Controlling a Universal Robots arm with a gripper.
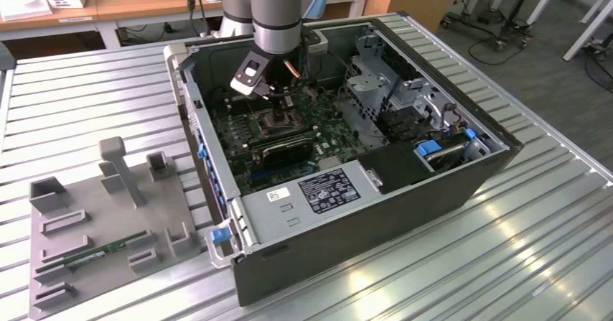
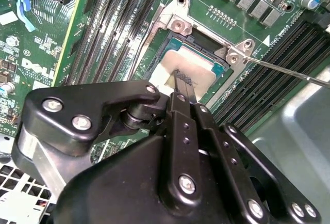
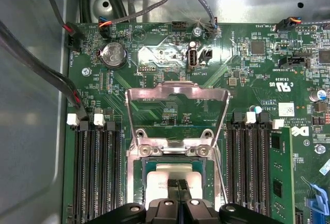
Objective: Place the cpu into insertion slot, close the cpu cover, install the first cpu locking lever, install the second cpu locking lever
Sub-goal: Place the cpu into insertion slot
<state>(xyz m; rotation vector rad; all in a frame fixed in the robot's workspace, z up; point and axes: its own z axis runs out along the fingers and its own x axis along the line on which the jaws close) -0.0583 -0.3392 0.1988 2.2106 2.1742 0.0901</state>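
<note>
Black gripper (image 2: 183, 78) links sit closest in both wrist views. Its two fingers are drawn together with no gap, and the tips touch the silver face of the cpu (image 3: 159, 175). The cpu lies flat in the insertion slot (image 2: 200, 38), near the middle of the motherboard (image 3: 247, 69), between banks of memory slots (image 3: 95, 172). The cpu cover (image 3: 154, 91) stands swung open at the slot's hinge edge. A thin locking lever (image 2: 283, 70) juts out unlatched. The computer case (image 1: 383, 192) lies open on the bench (image 1: 498, 263).
</note>
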